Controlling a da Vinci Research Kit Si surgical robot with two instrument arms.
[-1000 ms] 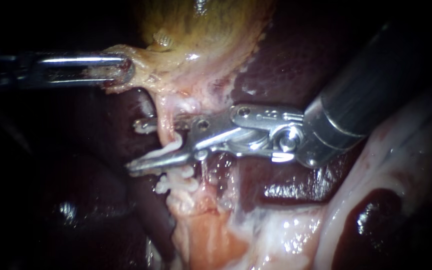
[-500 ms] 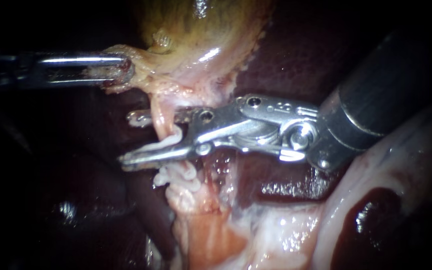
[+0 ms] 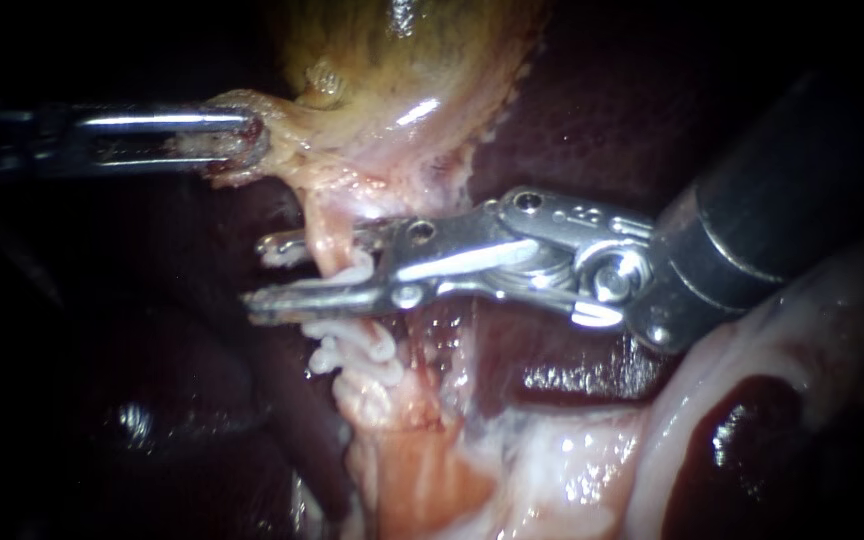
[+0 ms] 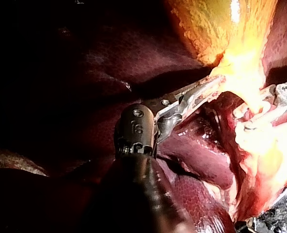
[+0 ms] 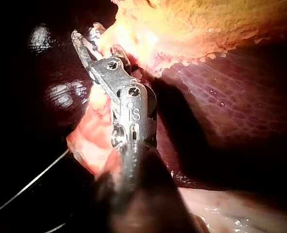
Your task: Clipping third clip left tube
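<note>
The left tube [image 3: 320, 222] runs down from the gallbladder [image 3: 392, 70] as a pale pink strand. My right instrument [image 3: 260, 272] comes in from the right with its jaws open, one on each side of the tube, and a white clip [image 3: 357, 270] shows between them. Just below, white clips [image 3: 357, 350] sit on the tube. My left instrument [image 3: 237, 140] is shut on the gallbladder's lower edge and holds it to the left. The left wrist view shows those jaws [image 4: 197, 94] pinching yellow tissue. In the right wrist view my right instrument [image 5: 87, 34] reaches past the tube.
Dark liver [image 3: 592, 100] lies behind the right instrument and fills the left side. Pale glistening tissue [image 3: 572, 470] spreads across the lower right, with a dark red pool [image 3: 742, 430] in it. A dark strand [image 3: 302, 420] runs down left of the tube.
The right instrument's jaws have narrowed around the tube, and its shaft has drawn back to the right and slightly down. The left instrument has not moved.
</note>
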